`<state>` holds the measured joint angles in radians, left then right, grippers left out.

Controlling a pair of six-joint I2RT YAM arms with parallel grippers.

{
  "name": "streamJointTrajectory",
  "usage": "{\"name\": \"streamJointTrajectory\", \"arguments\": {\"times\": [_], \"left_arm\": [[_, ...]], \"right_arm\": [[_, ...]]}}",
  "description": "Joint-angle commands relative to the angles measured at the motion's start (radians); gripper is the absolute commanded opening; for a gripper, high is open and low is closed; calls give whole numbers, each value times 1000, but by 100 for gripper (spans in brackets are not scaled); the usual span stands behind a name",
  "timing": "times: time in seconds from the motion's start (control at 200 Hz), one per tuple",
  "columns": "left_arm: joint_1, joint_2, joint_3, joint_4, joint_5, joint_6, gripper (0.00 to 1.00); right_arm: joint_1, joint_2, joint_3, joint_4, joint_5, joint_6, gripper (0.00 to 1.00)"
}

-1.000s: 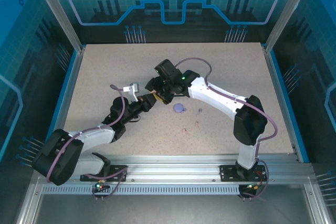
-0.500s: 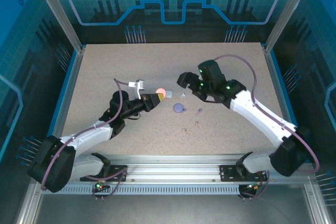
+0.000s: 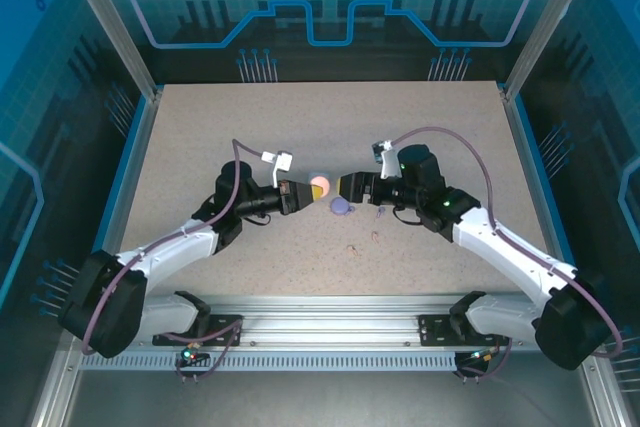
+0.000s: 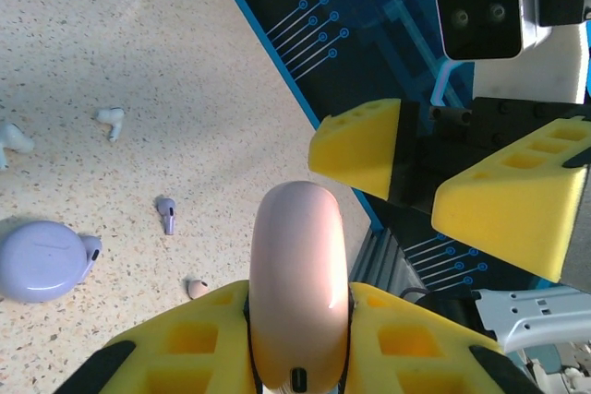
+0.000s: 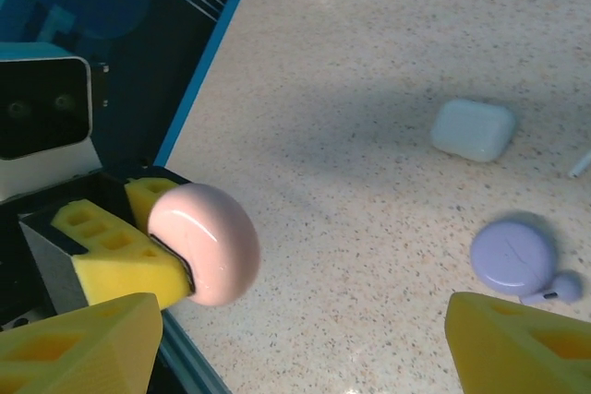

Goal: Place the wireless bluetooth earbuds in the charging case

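We are seeing the left fingers (image 4: 199, 339) clenching the pink case (image 4: 297, 265) by its lower end. They are holding it up off the surface (image 5: 388, 62), between the two arms. The right fingers (image 5: 83, 343) are standing wide apart, grasping nothing, and are facing the case from near by without touching it.

We are judging the risk to lie in the meeting of the two arms. The case is glossy and rounded, and only its lower end is sitting in the grip. A right finger arriving off-centre could be twisting it or squeezing it out. It would then be dropping among the loose buds below and scattering them. The yellow tips of both arms are also standing close enough to be knocking each other.

No case is showing anything inside. The pink case, the purple case (image 5: 513, 254) and the white case (image 5: 473, 129) are all looking shut, the last two lying on the surface, so we are not able to tell what they hold. The earbuds are lying loose on the surface. One purple bud (image 4: 90, 251) is touching the purple case and a second purple bud (image 4: 166, 212) is lying near it. A white bud (image 4: 111, 119) is lying farther off, and a pinkish bud (image 4: 196, 288) is peeping out past the edge of the left fingers.
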<state>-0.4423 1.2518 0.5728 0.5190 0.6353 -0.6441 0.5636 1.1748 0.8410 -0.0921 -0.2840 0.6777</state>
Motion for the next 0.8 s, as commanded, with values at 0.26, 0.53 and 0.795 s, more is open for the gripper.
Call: {"name": "streamJointTrajectory", "arguments": {"times": [0.26,0.53,0.795], "left_arm": [[2,13,39,-16,44,27,0],[2,0,38,-16,53,27,0],[2,-40,33,-27,52,26,0]], "right_arm": [[35,122,69,66,-76,-55,78],[29,199,79,58,-45,-56,74],[-34,221,-8,84,-17,-17,70]]}}
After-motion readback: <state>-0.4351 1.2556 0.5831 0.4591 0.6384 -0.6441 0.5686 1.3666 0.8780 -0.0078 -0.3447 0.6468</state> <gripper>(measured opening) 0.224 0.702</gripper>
